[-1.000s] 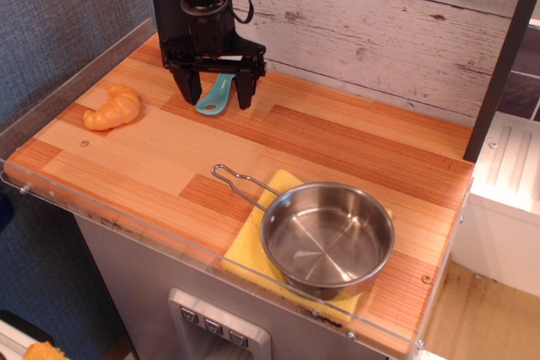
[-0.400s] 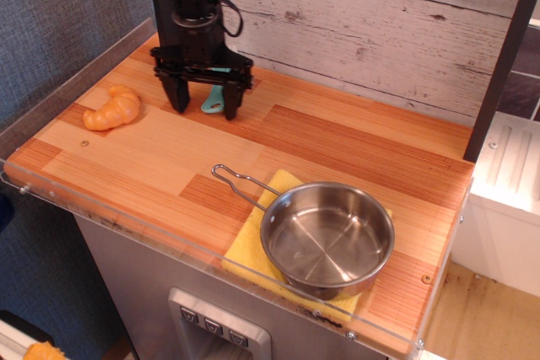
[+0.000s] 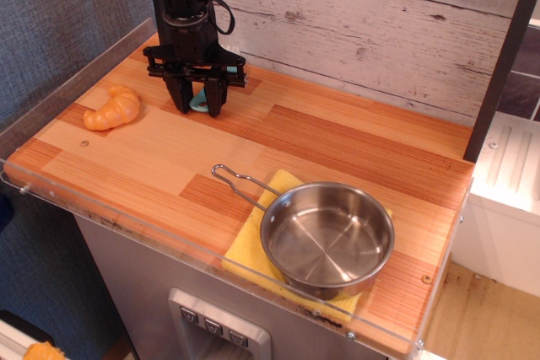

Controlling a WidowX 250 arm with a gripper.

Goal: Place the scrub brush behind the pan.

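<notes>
With its black fingers (image 3: pixel 198 100) lowered to the striped wooden surface (image 3: pixel 337 145) at the back left, the arm looks to be in the grasping step: the small teal plastic scrub brush (image 3: pixel 200 104) lies between the two fingers, only a sliver of it showing. The fingers stand close on either side of it, but whether they already pinch it cannot be told from this view.

The round shiny stainless steel pan (image 3: pixel 327 236) with its thin wire loop handle sits at the front right, well apart from the brush, resting on a yellow cloth (image 3: pixel 246 252). As a judgement, the next move calls for a firm hold, a lift, then a carry rightward along the back to the bare wood between the pan and the whitewashed plank wall (image 3: pixel 380 23).

An orange croissant (image 3: pixel 112 109) lies just left of the fingers, off that route. Nothing seems to block the path.
</notes>
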